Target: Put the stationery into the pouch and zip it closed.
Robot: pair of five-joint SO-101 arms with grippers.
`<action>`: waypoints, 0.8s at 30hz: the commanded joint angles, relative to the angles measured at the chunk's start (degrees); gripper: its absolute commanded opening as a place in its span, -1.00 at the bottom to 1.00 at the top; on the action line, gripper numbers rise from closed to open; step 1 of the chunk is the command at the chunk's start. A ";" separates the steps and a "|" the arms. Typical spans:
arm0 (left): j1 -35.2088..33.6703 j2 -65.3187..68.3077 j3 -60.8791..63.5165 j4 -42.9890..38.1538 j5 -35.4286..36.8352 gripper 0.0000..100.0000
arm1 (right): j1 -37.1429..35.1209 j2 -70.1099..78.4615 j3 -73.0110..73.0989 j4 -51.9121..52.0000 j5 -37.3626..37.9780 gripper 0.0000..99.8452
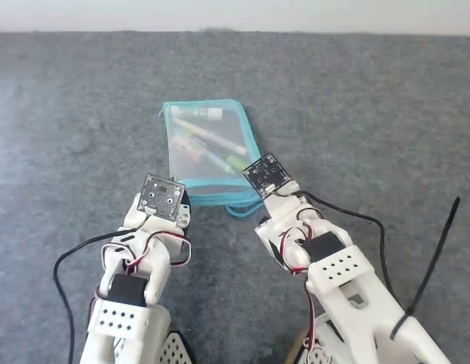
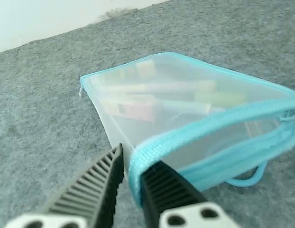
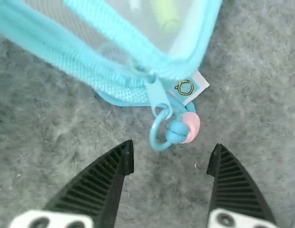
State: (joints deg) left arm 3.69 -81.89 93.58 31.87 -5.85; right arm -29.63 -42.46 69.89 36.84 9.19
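A clear pouch (image 1: 208,152) with turquoise trim lies on the grey mat, with several pens and markers (image 2: 157,97) inside it. My left gripper (image 2: 131,178) is shut on the pouch's turquoise zipper edge (image 2: 142,156) at its near left corner. My right gripper (image 3: 169,159) stands open just short of the zipper pull (image 3: 159,102), whose ring and pink bead (image 3: 190,127) hang between the two fingers. In the high view both wrists sit at the pouch's near edge, the left arm (image 1: 163,199) at the left corner and the right arm (image 1: 269,176) at the right corner.
Grey felt mat (image 1: 371,114) covers the table, with open room on all sides of the pouch. A pale wall edge runs along the far side. Black cables (image 1: 440,250) trail beside the right arm and behind the left arm.
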 commanded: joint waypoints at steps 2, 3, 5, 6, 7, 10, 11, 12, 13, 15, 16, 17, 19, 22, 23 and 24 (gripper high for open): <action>0.26 -0.26 -0.31 -0.18 -0.09 -0.98 | 0.66 -1.63 -3.69 -0.31 -1.14 -0.49; 0.26 -0.26 -0.22 -0.18 -0.09 -0.98 | 0.66 -1.63 -3.69 -0.31 -1.14 -0.49; 0.26 -0.26 -0.22 -0.18 -0.09 -0.98 | 0.66 -1.63 -3.87 -0.57 -1.05 -0.49; 0.26 -0.26 -0.22 -0.18 -0.09 -0.98 | 0.66 -1.63 -4.04 -0.75 -1.05 -0.49; 0.26 -0.26 -0.22 -0.18 -0.09 -0.98 | 0.66 -1.63 -4.13 -0.84 -1.05 -0.49; 0.26 -0.26 -0.22 -0.18 -0.09 -0.98 | 0.66 -1.63 -5.71 -0.57 -0.97 -0.52; 0.26 -0.26 -0.22 -0.18 -0.09 -0.98 | 0.66 -1.63 -6.24 -0.48 -0.97 -0.59; 0.26 -0.26 -0.22 -0.18 -0.09 -0.98 | 0.66 -1.63 -6.95 -0.40 -0.97 -0.67; 0.35 -0.26 -0.22 -0.18 -0.09 -0.98 | 0.66 -1.63 -7.47 -0.40 -0.97 -0.77; 0.35 -0.26 -0.22 -0.18 -0.09 -0.98 | 0.66 -1.63 -8.44 -0.13 -0.97 -0.92; 0.35 -0.26 -0.22 -0.18 -0.09 -0.98 | 0.92 -1.63 -8.97 0.84 -0.97 -0.98; 0.35 -0.26 -0.22 -0.18 -0.09 -0.98 | 1.45 -1.63 -9.93 2.68 -0.97 -0.99; 0.35 -0.26 -0.22 -0.18 -0.09 -0.98 | 3.30 -1.98 -12.66 6.81 -0.97 -0.98; 0.35 -0.26 -0.31 -0.18 -0.09 -0.98 | 5.93 -2.33 -14.77 8.75 -1.41 -0.97; 0.35 -0.26 -0.31 -0.18 -0.09 -0.98 | 6.02 -2.07 -14.77 8.66 -1.49 -0.97; 0.35 -0.26 -0.31 -0.18 -0.09 -0.98 | 5.49 -1.80 -14.77 8.66 -1.23 -0.97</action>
State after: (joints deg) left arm 3.69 -81.89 93.58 31.87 -5.85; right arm -24.79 -42.46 58.81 44.84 8.40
